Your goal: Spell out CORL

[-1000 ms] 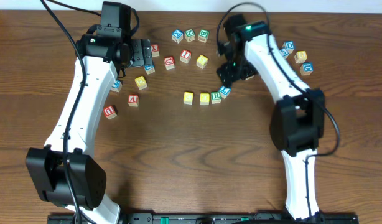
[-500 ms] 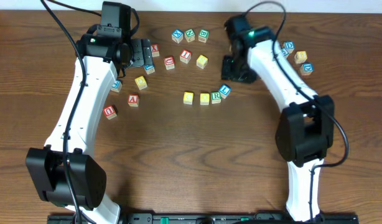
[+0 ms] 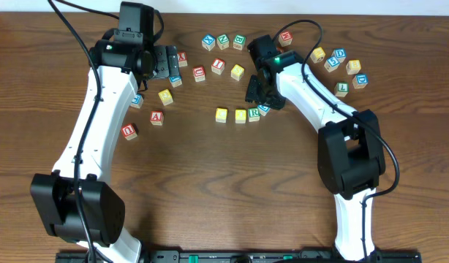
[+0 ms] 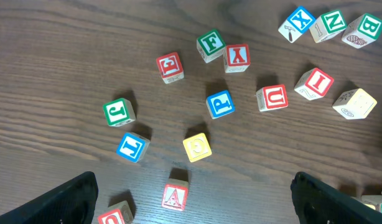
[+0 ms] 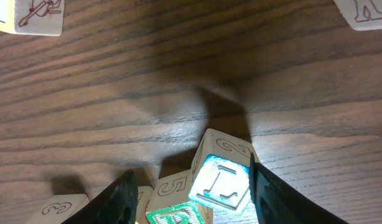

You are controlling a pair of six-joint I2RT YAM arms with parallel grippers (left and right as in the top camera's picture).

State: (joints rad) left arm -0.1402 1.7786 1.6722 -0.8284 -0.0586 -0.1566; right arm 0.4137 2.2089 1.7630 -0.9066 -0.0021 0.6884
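A row lies mid-table in the overhead view: two yellow cubes [image 3: 221, 114] [image 3: 240, 115], the green R cube [image 3: 253, 114] and the blue L cube [image 3: 264, 109], which sits a little higher and turned. My right gripper [image 3: 258, 95] hangs low over the row's right end. In the right wrist view the L cube [image 5: 221, 180] rests against the right finger [image 5: 275, 199]. The R cube [image 5: 175, 214] lies beside the L cube, nearer the left finger [image 5: 122, 199]. The jaws stand part open around both cubes. My left gripper [image 3: 166, 62] hovers wide open at the back left.
Loose cubes ring the row: X, N, B [image 3: 223, 40] at the back, red-lettered ones [image 3: 218, 66] and a yellow one [image 3: 237, 71] just behind the row. A cluster [image 3: 339, 53] sits at the right back. The red A [image 4: 175, 196] and others lie under the left gripper.
The right gripper shifted slightly down-left over the L cube with narrower jaws. The left arm stayed still.
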